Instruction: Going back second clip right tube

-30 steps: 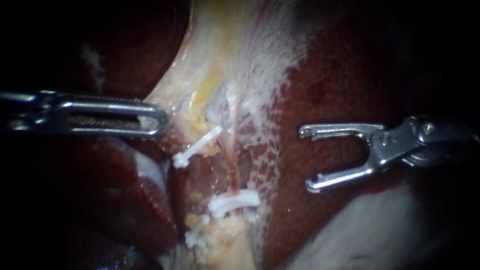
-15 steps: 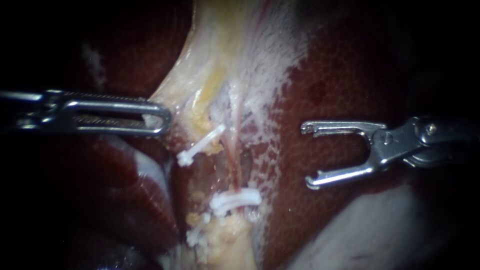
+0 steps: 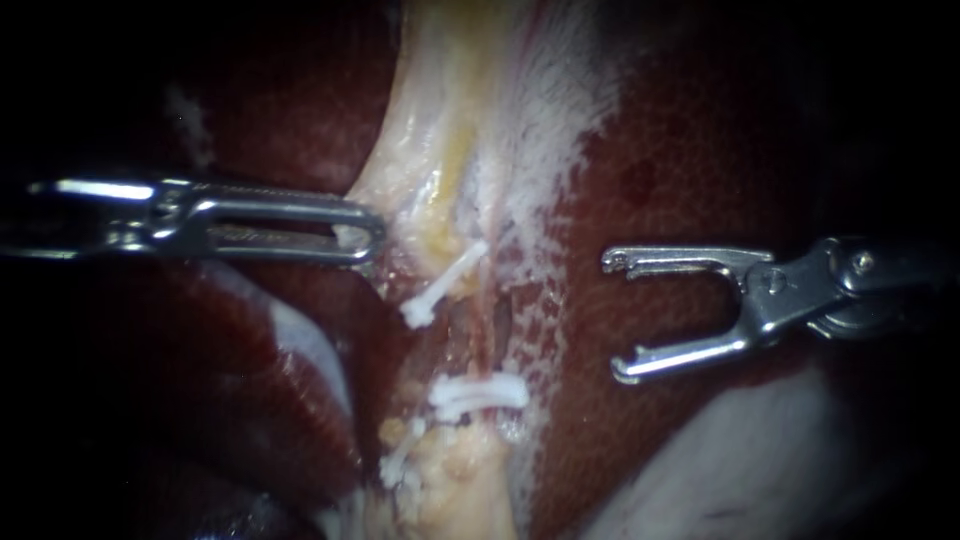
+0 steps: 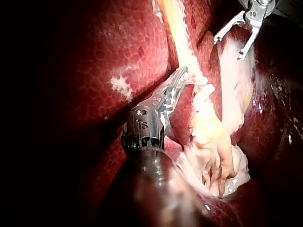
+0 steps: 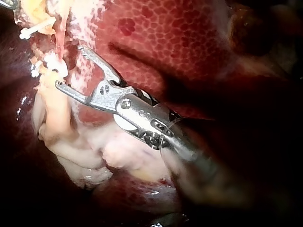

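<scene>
While the right instrument waits at centre right, jaws spread and empty, its retreat seemingly paused, the left instrument, clamped on pale tissue, has dragged the upper clip rightward; the lower clip stays at lower centre.

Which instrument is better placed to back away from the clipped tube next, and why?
Right. The right instrument has open, empty jaws clear of the clips, over the liver; the left instrument is shut on pale tissue.
</scene>
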`<act>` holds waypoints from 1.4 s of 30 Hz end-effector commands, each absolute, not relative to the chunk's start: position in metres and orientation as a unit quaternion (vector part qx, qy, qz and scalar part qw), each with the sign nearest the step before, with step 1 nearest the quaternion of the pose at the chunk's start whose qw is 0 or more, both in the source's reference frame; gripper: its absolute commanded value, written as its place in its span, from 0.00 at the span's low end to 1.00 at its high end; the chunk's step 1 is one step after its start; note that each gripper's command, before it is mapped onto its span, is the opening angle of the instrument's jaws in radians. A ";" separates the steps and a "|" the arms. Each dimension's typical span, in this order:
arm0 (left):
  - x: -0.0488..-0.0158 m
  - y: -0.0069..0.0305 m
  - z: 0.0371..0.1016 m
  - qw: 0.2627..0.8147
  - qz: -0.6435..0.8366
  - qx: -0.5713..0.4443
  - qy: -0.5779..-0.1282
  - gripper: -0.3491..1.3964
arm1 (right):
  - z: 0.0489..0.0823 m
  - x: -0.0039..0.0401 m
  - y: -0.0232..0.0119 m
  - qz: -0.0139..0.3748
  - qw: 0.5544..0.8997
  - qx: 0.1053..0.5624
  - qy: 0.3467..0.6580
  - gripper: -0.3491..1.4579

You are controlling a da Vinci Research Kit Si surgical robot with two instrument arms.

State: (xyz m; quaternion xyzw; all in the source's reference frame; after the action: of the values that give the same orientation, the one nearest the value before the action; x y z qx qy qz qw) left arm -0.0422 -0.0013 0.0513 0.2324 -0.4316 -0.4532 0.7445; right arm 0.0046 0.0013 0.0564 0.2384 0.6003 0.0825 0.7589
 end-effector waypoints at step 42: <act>-0.0439 -0.0015 0.0532 0.746 -0.456 0.241 -0.420 0.00 | 0.0563 0.0047 0.0010 0.077 0.757 0.244 0.601 0.52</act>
State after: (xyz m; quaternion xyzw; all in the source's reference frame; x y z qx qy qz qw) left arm -0.0439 -0.0015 0.0533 0.2414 -0.4202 -0.4560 0.7465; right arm 0.0047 0.0010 0.0564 0.2435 0.6011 0.0775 0.7572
